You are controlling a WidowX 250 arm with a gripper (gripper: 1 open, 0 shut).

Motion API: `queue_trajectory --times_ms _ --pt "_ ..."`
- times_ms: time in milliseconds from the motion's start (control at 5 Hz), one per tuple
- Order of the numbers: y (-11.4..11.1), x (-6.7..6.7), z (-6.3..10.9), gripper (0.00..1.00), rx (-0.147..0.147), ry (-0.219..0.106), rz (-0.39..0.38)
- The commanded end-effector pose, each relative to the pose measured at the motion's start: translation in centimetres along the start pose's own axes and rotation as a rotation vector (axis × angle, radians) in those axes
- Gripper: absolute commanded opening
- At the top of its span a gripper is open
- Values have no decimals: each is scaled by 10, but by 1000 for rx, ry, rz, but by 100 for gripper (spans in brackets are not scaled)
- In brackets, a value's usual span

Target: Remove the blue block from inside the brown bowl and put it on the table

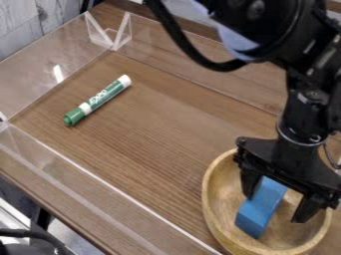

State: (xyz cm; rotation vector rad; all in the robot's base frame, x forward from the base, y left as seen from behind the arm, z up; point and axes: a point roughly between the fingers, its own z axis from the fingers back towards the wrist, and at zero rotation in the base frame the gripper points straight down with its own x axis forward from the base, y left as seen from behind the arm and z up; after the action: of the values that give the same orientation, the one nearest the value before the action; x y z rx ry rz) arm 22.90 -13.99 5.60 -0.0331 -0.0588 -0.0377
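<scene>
The blue block (262,208) lies tilted inside the brown bowl (217,199) at the lower right of the table (160,129). My gripper (282,195) hangs straight down over the bowl, open, with one black finger (252,177) on the block's left and the other on its right. The fingertips reach down into the bowl around the block's upper end. No squeeze on the block shows.
A green-and-white marker (98,100) lies on the tabletop at the left. Low clear acrylic walls (54,75) border the table at the left and back. The black arm and cables fill the upper right.
</scene>
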Motion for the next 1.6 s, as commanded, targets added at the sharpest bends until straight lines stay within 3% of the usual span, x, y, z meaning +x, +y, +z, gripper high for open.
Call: queue_trajectory --times_ms 0,800,1400 --pt "-3 6 12 100 -9 -62 -16" --pt "-2 8 10 100 0 -128 -28" --pt "1 7 -7 100 -13 -133 -15"
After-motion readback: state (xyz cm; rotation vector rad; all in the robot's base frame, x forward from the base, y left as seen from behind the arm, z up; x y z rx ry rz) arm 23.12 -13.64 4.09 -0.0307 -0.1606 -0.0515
